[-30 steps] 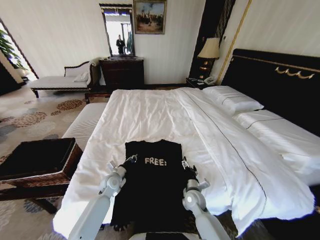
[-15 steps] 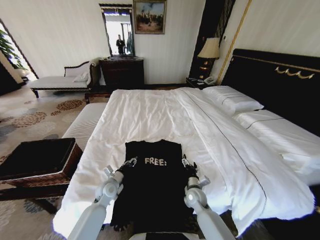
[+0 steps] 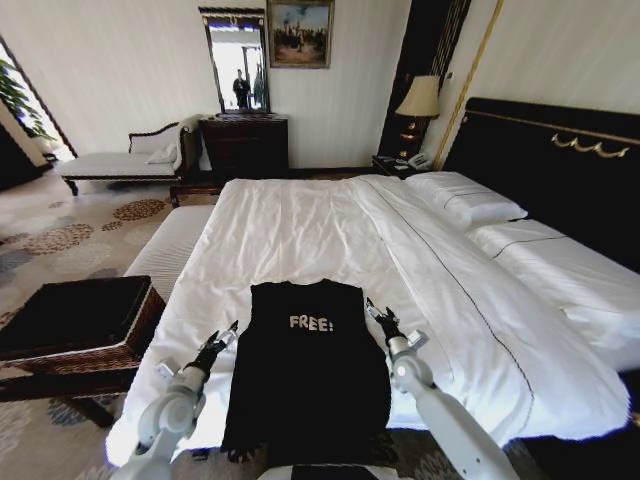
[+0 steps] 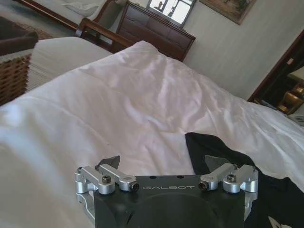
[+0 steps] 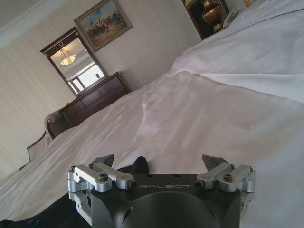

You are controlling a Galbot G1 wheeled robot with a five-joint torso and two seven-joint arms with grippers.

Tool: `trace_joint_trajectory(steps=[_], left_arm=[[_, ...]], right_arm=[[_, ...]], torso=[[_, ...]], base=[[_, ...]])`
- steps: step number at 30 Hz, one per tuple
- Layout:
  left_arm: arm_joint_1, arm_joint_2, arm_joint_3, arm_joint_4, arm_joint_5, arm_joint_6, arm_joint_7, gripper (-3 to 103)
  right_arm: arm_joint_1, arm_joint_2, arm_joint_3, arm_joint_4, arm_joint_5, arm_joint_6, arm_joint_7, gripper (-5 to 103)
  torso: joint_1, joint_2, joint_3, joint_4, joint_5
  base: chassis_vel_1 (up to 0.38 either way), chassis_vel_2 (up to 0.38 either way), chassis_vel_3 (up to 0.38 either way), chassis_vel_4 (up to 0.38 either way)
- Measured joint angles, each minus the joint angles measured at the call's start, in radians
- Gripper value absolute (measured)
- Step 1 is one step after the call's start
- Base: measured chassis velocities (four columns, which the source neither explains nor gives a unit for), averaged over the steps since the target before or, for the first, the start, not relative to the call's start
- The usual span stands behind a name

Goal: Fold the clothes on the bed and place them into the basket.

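Beside the T-shirt [image 3: 305, 370] on the bed [image 3: 300, 235], left end effector [image 3: 222, 337] and right end effector [image 3: 378, 316] spread wide, empty.

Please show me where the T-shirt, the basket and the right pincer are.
T-shirt [image 3: 305, 375]: head view, middle of its chest.
Basket [image 3: 140, 325]: head view, woven side wall.
Right pincer [image 3: 380, 316]: head view, between its fingertips.

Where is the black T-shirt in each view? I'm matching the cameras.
Head view: black T-shirt on the bed's near edge.
Left wrist view: its shoulder beyond the left end effector.
Right wrist view: a dark corner.
Shared landmark: the dresser.
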Motion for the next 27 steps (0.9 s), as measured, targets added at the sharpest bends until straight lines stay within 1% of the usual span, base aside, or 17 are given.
trace_joint_trajectory(steps=[1, 4, 8, 11, 12, 15, 19, 22, 27], left_arm=[[0.002, -0.003, -0.017, 0.008, 0.002, 0.001, -0.015, 100], [0.002, -0.018, -0.051, 0.032, -0.001, 0.003, -0.046, 100], [0.002, -0.034, -0.073, 0.036, -0.012, 0.003, -0.057, 100], [0.005, -0.043, -0.079, 0.033, -0.015, 0.005, -0.061, 100], [0.009, -0.051, -0.080, 0.025, -0.015, 0.007, -0.064, 100], [0.017, -0.062, -0.077, -0.001, -0.016, 0.010, -0.069, 100], [0.022, -0.067, -0.073, -0.029, -0.019, 0.016, -0.076, 100], [0.022, -0.067, -0.068, -0.048, -0.023, 0.026, -0.084, 100], [0.017, -0.059, -0.052, -0.057, -0.025, 0.034, -0.093, 100]], right_arm=[[0.021, -0.001, -0.010, -0.025, 0.021, -0.004, -0.032, 100], [0.059, 0.002, -0.032, -0.070, 0.051, -0.005, -0.086, 100], [0.093, 0.014, -0.059, -0.118, 0.070, -0.007, -0.115, 100], [0.109, 0.026, -0.071, -0.141, 0.091, -0.009, -0.116, 100], [0.125, 0.041, -0.079, -0.154, 0.123, -0.011, -0.107, 100], [0.161, 0.074, -0.085, -0.179, 0.152, -0.013, -0.070, 100], [0.201, 0.092, -0.097, -0.222, 0.153, -0.011, -0.058, 100], [0.229, 0.110, -0.103, -0.264, 0.150, -0.011, -0.074, 100], [0.257, 0.134, -0.111, -0.301, 0.141, -0.014, -0.076, 100]], torso=[[0.000, 0.000, 0.000, 0.0001, 0.0000], [0.000, 0.000, 0.000, 0.0002, -0.0004], [0.000, 0.000, 0.000, 0.0000, -0.0002], [0.000, 0.000, 0.000, -0.0001, -0.0002], [0.000, 0.000, 0.000, 0.0000, -0.0004], [0.000, 0.000, 0.000, 0.0003, -0.0001], [0.000, 0.000, 0.000, 0.0002, -0.0002], [0.000, 0.000, 0.000, 0.0000, -0.0002], [0.000, 0.000, 0.000, 0.0001, -0.0003]], base=[[0.000, 0.000, 0.000, 0.000], [0.000, 0.000, 0.000, 0.000], [0.000, 0.000, 0.000, 0.000], [0.000, 0.000, 0.000, 0.000], [0.000, 0.000, 0.000, 0.000], [0.000, 0.000, 0.000, 0.000], [0.000, 0.000, 0.000, 0.000], [0.000, 0.000, 0.000, 0.000], [0.000, 0.000, 0.000, 0.000]])
